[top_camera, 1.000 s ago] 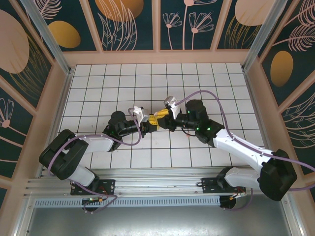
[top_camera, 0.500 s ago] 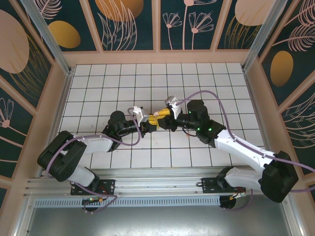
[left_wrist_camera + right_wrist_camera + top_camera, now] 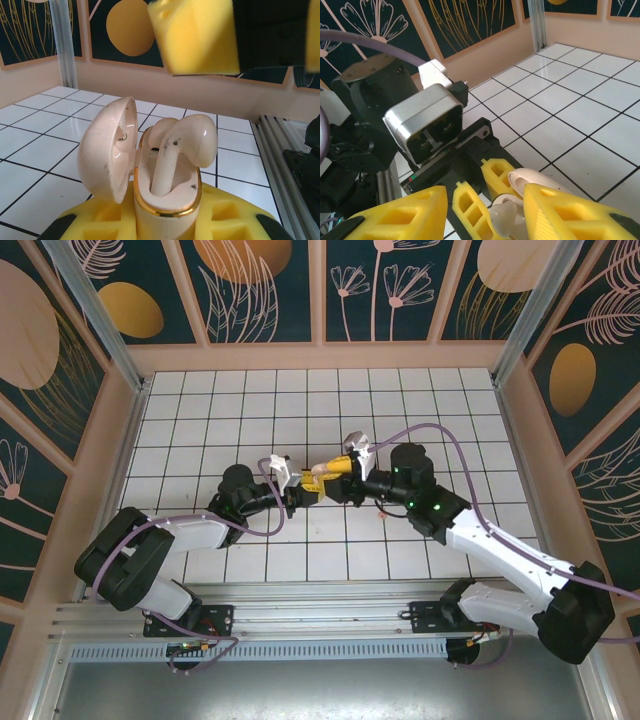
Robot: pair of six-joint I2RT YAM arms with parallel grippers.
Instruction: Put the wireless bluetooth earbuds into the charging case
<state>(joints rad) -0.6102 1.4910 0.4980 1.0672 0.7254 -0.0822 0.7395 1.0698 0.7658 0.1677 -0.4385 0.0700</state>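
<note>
Cream-pink case [image 3: 167, 202], lid [image 3: 107, 150] swung open, sits pinched in the left gripper [image 3: 300, 496] above the table's [image 3: 400, 410] middle, well away from every edge. Both earbuds [image 3: 192, 135] stand in their wells, the nearer seemingly proud. The right gripper [image 3: 320, 472] hangs just above, jaws parted, empty. Best to press that bud straight down, gently, while the case is held firm.

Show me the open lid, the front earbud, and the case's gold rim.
Lid [image 3: 106, 150]: left wrist view, middle of its inner face.
Earbud [image 3: 192, 137]: left wrist view, its rounded head.
Case [image 3: 167, 213]: left wrist view, gold rim, front edge.
</note>
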